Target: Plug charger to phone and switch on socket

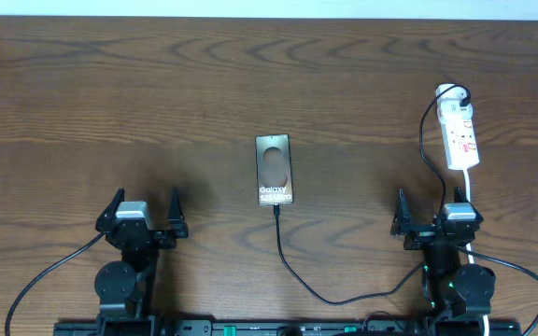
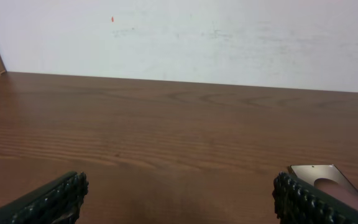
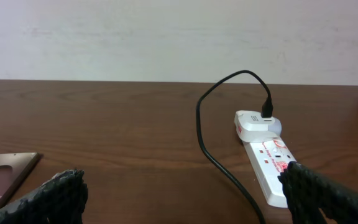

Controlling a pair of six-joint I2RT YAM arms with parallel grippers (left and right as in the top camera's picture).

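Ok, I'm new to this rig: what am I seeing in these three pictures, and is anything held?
Two robot arms sit at a wooden table. One picture looks down from above; the other two come from a camera on each wrist, its dark fingers at the bottom corners. The left gripper and right gripper are open and hold nothing. The phone lies mid-table. The black charger cable runs from its near end round to a white plug on the socket, at the right. Whether its tip is seated, I cannot tell.
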